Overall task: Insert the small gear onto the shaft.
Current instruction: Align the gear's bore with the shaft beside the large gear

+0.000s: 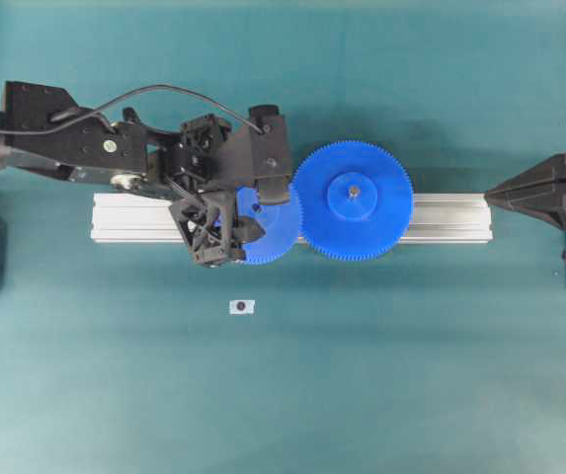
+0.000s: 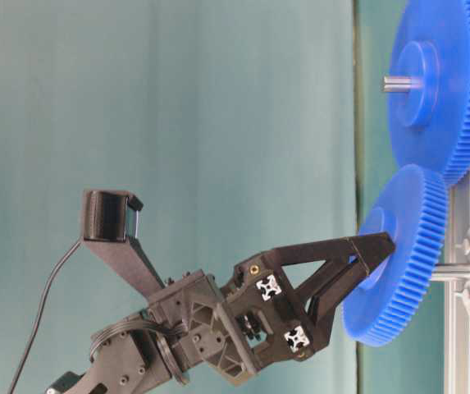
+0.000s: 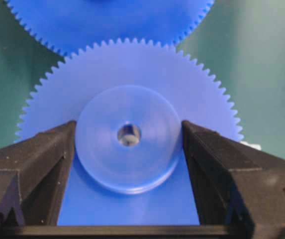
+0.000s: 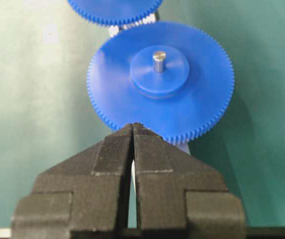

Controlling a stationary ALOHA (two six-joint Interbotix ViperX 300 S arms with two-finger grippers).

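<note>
Through the small gear (image 3: 132,99) hub hole (left wrist view only), the shaft (image 3: 129,135) shows.

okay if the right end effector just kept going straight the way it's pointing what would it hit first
Most likely the larger blue gear. The right end effector, shut, points at that gear's near toothed rim in its wrist view. In the overhead view it sits back at the end of the aluminium rail, so it might graze the rail first; depth is unclear.

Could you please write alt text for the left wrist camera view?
The left gripper holds the raised hub of the small gear between its two black fingers, with the shaft showing in the gear's centre hole. The larger gear's toothed edge sits just above.
</note>
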